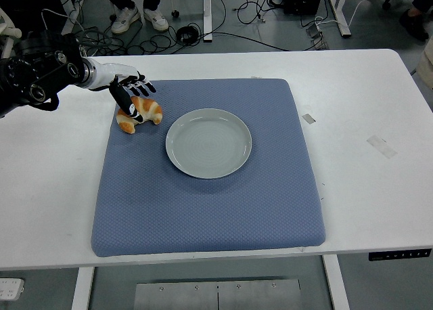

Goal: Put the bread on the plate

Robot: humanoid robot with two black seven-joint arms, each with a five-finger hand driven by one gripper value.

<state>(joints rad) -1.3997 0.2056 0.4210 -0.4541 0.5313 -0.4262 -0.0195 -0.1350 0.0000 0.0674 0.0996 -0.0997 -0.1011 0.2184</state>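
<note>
A golden croissant lies on the blue mat, just left of an empty grey plate at the mat's middle. My left hand reaches in from the left edge and hovers right over the croissant's upper left end. Its fingers are spread and the thumb points down onto the bread, not closed around it. The right arm does not show.
The white table carries bits of tape at the right. Behind the table's far edge are cables on the floor, table legs and a person's shoes.
</note>
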